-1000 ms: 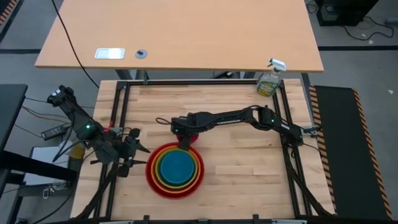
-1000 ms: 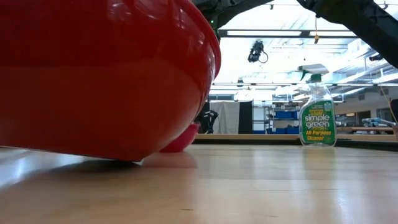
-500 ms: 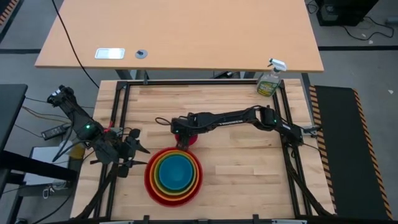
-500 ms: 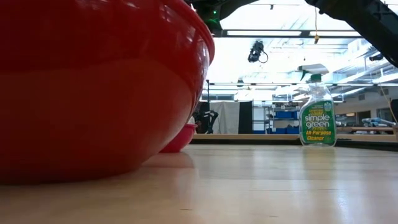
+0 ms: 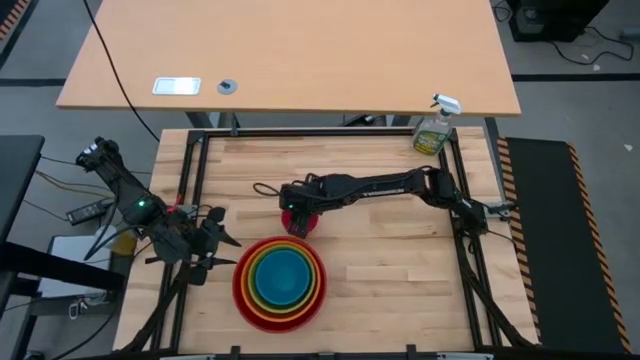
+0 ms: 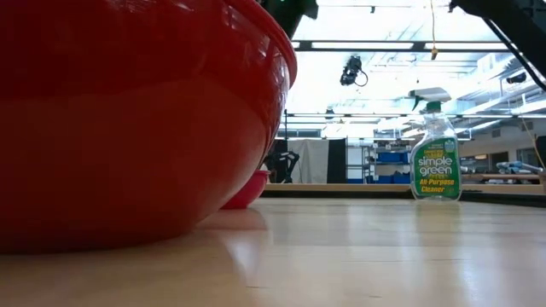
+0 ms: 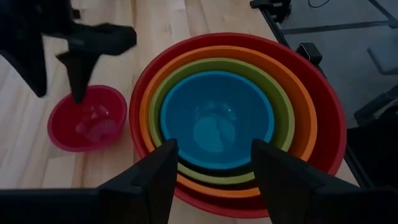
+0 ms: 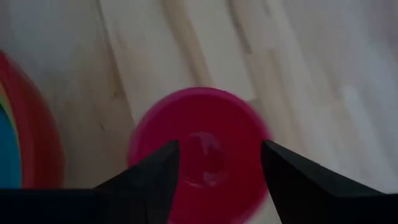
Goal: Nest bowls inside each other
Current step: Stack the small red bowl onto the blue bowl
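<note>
Red, orange, lime green and blue round plastic bowls sit nested as one stack near the front edge of the wooden worktop (image 5: 380,260), a little left of its middle: the large red bowl (image 5: 243,298) outermost, then the orange bowl (image 5: 254,294), the lime green bowl (image 5: 262,290) and the blue bowl (image 5: 282,274) innermost. The small magenta-pink plastic bowl (image 5: 300,222) stands alone and upright on the boards just behind the stack, apart from the red rim.

Reaching in from the right edge, the right arm stretches across the worktop, and the right claw (image 5: 296,206) is right above the pink bowl with its fingers spread; in the right wrist view both dark fingers (image 8: 149,180) frame the bowl, and whether they touch it cannot be told.

At the middle of the left edge the left arm waits, with the left claw (image 5: 215,240) spread and empty, pointing toward the stack.

A green spray bottle of cleaner (image 5: 433,130) stands upright at the back right corner, well apart from the bowls.
</note>
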Robot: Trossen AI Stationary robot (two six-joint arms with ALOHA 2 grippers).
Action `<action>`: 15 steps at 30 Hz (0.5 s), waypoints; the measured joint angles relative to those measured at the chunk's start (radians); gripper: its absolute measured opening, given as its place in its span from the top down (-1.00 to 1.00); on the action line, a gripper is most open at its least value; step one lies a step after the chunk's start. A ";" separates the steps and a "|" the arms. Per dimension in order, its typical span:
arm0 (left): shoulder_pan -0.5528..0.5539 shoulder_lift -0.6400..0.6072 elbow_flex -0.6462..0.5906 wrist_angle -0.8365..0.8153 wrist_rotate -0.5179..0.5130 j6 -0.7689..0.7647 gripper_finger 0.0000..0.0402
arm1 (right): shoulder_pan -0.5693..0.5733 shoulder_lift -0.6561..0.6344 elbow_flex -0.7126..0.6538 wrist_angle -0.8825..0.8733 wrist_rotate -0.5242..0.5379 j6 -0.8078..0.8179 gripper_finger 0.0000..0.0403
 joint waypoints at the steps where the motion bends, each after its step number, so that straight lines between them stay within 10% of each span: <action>1: 0.000 0.000 0.000 0.000 0.000 -0.001 -0.02 | -0.006 -0.007 0.000 -0.010 0.011 -0.014 -0.15; 15: 0.001 0.000 0.000 -0.016 0.000 -0.026 -0.02 | -0.152 -0.011 -0.163 0.039 -0.104 -0.101 -0.40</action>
